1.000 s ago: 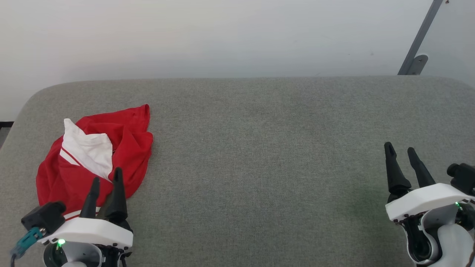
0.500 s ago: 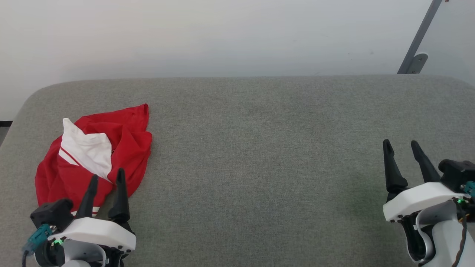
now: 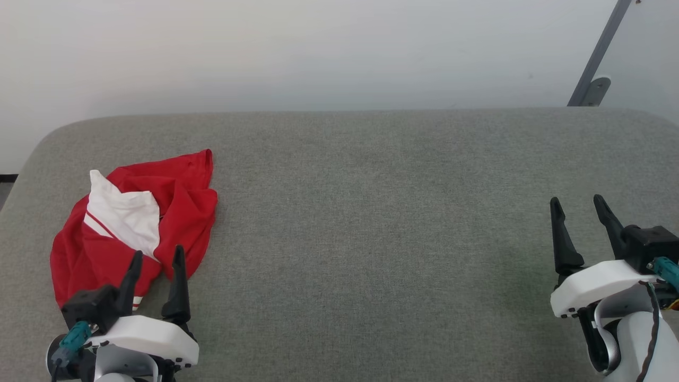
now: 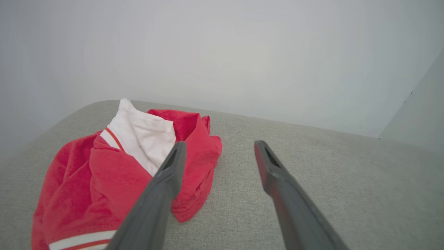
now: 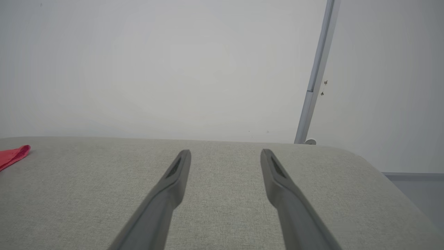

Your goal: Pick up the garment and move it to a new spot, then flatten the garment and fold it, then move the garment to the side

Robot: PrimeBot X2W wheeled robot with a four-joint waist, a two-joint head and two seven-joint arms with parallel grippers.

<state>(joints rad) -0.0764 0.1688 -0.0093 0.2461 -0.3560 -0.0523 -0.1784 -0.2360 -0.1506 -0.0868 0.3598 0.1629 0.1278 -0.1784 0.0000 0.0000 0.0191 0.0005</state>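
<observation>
Head view. Wall: pale, spanning 10 to 2 o'clock. Table: grey fabric top with rounded corners across the lower field; its broad middle offers room, by judgement, for spreading the cloth later. Garment: red, crumpled in a heap at 9 o'clock on the table, near the left edge, neither flattened nor folded; the pick-up, the first step, appears not yet done. Left gripper: at 7 o'clock, fingers spread wide and holding nothing, pointing toward 12 with the tips over the heap's near edge; whether they touch cloth cannot be told. The wide spread suits closing on a thick bunch of fabric. Right gripper: at 4 o'clock, likewise spread and empty, well apart from the garment, probably standing clear until a second hold is needed. Sleeve: white with a red stripe, uppermost on the heap. Post: grey metal, leaning at 1 o'clock behind the table.
</observation>
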